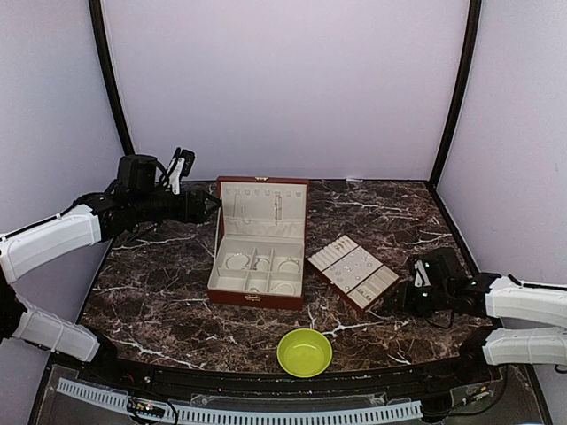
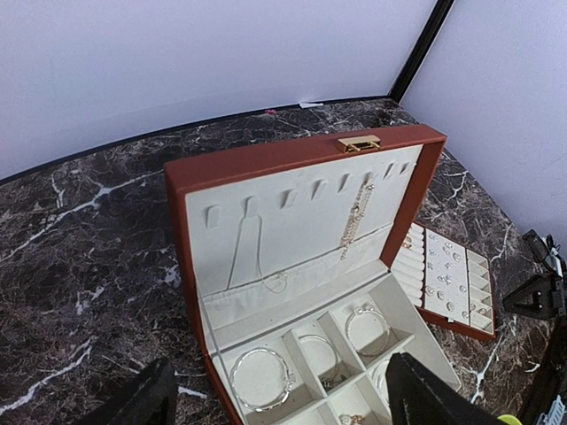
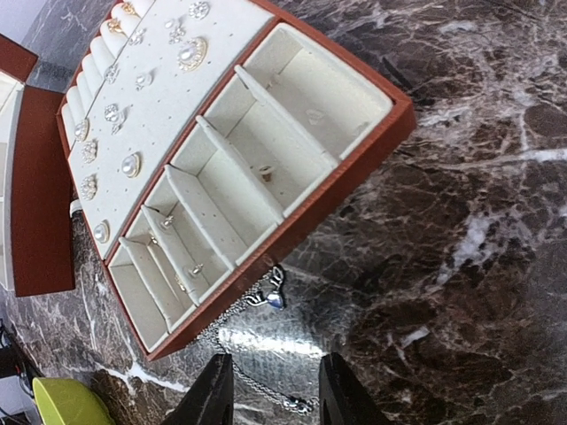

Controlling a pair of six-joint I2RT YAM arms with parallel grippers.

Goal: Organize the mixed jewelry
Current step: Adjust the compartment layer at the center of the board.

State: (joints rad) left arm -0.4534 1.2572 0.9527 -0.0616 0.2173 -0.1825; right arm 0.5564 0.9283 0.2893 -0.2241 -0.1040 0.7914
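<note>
The mixed jewelry shows as silvery hoops lying in the compartments of the open red-brown box, and as small pearl and stud pieces on the padded tray. A thin chain hangs inside the lid. My left gripper hovers open beside the lid's left edge. On the table against the tray's edge lies a silver necklace with a blue pendant. My right gripper is partly open, its fingers either side of that chain, not touching it.
A lime green bowl stands near the table's front edge, between the arms. The tray lies at an angle to the right of the box. Purple walls enclose the dark marble table on three sides.
</note>
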